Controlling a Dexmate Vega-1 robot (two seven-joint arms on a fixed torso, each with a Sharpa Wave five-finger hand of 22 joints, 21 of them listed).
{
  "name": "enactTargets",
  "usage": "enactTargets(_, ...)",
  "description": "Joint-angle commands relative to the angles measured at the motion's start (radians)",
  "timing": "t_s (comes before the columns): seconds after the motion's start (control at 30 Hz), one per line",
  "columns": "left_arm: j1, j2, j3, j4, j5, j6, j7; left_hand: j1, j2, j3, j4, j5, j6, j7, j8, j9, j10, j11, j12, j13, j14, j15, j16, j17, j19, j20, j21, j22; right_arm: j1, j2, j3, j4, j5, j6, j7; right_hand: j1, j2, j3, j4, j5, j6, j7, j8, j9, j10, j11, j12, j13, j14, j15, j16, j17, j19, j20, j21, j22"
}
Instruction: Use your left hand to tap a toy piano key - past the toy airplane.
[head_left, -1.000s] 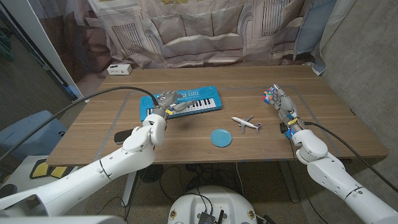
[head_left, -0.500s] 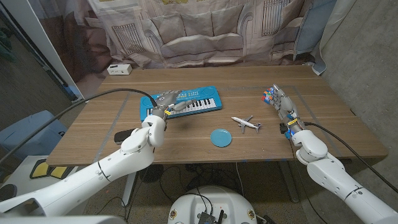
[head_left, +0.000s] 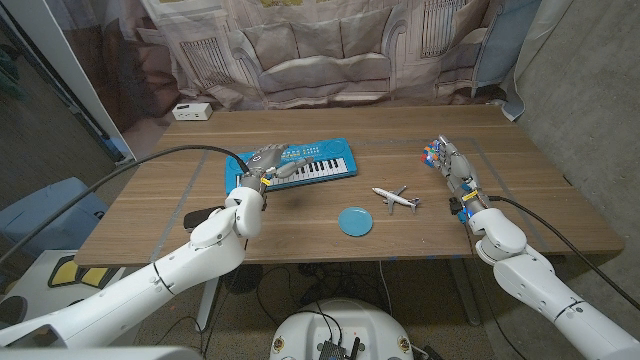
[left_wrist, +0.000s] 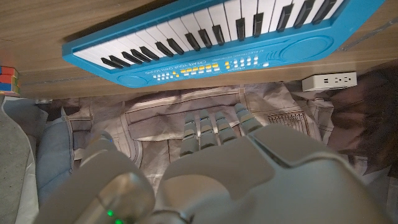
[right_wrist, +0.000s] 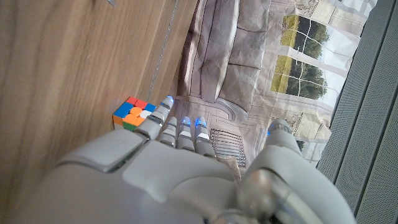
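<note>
A blue toy piano with black and white keys lies at the table's middle, seen too in the left wrist view. My left hand hovers over the piano's left end, its fingers stretched out and holding nothing. Whether they touch the keys I cannot tell. A small white toy airplane lies right of the piano, nearer the front edge. My right hand hovers on its side above the table at the right, fingers apart and empty, beside a colour cube.
A blue round dish sits near the front edge, left of the airplane. A white power strip lies at the far left corner. The colour cube sits just past my right hand's fingertips. A curtain hangs behind the table.
My left hand has crept slightly farther over the piano's left end. The right hand, airplane and dish have stayed put.
</note>
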Motion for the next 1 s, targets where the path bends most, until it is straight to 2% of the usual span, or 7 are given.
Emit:
enactTargets(0.03, 0.044, 0.010, -0.060, -0.022, -0.055, -0.038, 0.046, 0.013, 0.000, 0.004, -0.009, -0.001, 0.001, 0.011, 0.006, 0.000, 0.001, -0.002, 0.002, 0.002, 0.003, 0.004, 0.002, 0.003, 0.004, -0.013, 0.002, 0.003, 0.003, -0.002, -0.003, -0.005, -0.002, -0.005, 0.003, 0.003, 0.004, -0.004, 0.000, -0.003, 0.008, -0.002, -0.001, 0.005, 0.007, 0.002, -0.006, 0.002, 0.004, -0.004, -0.003, 0.005, 0.008, -0.006, -0.001, 0.002)
enactTargets(0.37, 0.091, 0.021, -0.131, -0.034, -0.132, -0.096, 0.087, 0.016, 0.002, 0.004, -0.012, -0.001, 0.012, 0.028, 0.010, 0.000, 0.014, -0.009, 0.008, 0.002, 0.016, 0.001, 0.006, 0.002, 0.014, -0.031, 0.004, 0.002, 0.016, 0.003, -0.013, -0.001, -0.011, -0.002, 0.007, 0.002, 0.004, -0.005, 0.001, -0.003, 0.007, -0.002, -0.001, 0.005, 0.009, 0.003, -0.005, 0.002, 0.005, -0.003, -0.003, 0.005, 0.010, -0.006, -0.002, 0.002)
enactTargets(0.53, 0.127, 0.027, -0.186, -0.030, -0.197, -0.154, 0.110, 0.017, 0.002, 0.004, -0.014, -0.002, 0.019, 0.036, 0.012, 0.000, 0.024, -0.009, 0.012, 0.001, 0.029, 0.003, 0.010, 0.002, 0.024, -0.047, 0.006, 0.002, 0.027, 0.012, -0.022, 0.006, -0.017, -0.001, 0.005, 0.002, 0.004, -0.005, 0.001, -0.003, 0.008, -0.001, -0.001, 0.005, 0.010, 0.003, -0.005, 0.002, 0.006, -0.002, -0.002, 0.005, 0.011, -0.005, -0.003, 0.002)
enactTargets(0.77, 0.162, 0.038, -0.244, -0.015, -0.268, -0.227, 0.131, 0.019, 0.003, 0.004, -0.015, -0.003, 0.030, 0.041, 0.015, -0.001, 0.037, -0.006, 0.016, 0.001, 0.041, 0.004, 0.012, 0.002, 0.033, -0.049, 0.008, 0.001, 0.052, 0.029, -0.040, 0.024, -0.033, 0.006, 0.004, 0.002, 0.004, -0.006, 0.001, -0.003, 0.008, -0.001, -0.001, 0.005, 0.010, 0.003, -0.005, 0.002, 0.006, -0.003, -0.003, 0.005, 0.013, -0.007, -0.003, 0.002)
enactTargets(0.9, 0.184, 0.041, -0.276, -0.006, -0.305, -0.273, 0.147, 0.020, 0.004, 0.004, -0.016, -0.003, 0.033, 0.044, 0.015, -0.001, 0.048, 0.004, 0.020, 0.001, 0.050, 0.006, 0.014, 0.002, 0.045, -0.060, 0.010, 0.001, 0.065, 0.038, -0.049, 0.033, -0.040, 0.012, 0.006, 0.002, 0.003, -0.006, 0.001, -0.003, 0.007, 0.000, -0.001, 0.005, 0.010, 0.002, -0.006, 0.002, 0.007, -0.004, -0.002, 0.005, 0.015, -0.007, -0.003, 0.002)
enactTargets(1.0, 0.196, 0.046, -0.296, 0.001, -0.329, -0.303, 0.152, 0.021, 0.004, 0.004, -0.017, -0.004, 0.039, 0.050, 0.016, -0.001, 0.052, 0.001, 0.021, 0.000, 0.055, 0.008, 0.014, 0.002, 0.054, -0.065, 0.012, 0.001, 0.070, 0.042, -0.053, 0.037, -0.044, 0.015, 0.003, 0.002, 0.003, -0.006, 0.001, -0.003, 0.008, 0.000, -0.001, 0.005, 0.011, -0.002, -0.005, 0.002, 0.010, -0.006, -0.001, 0.006, 0.018, -0.008, -0.003, 0.002)
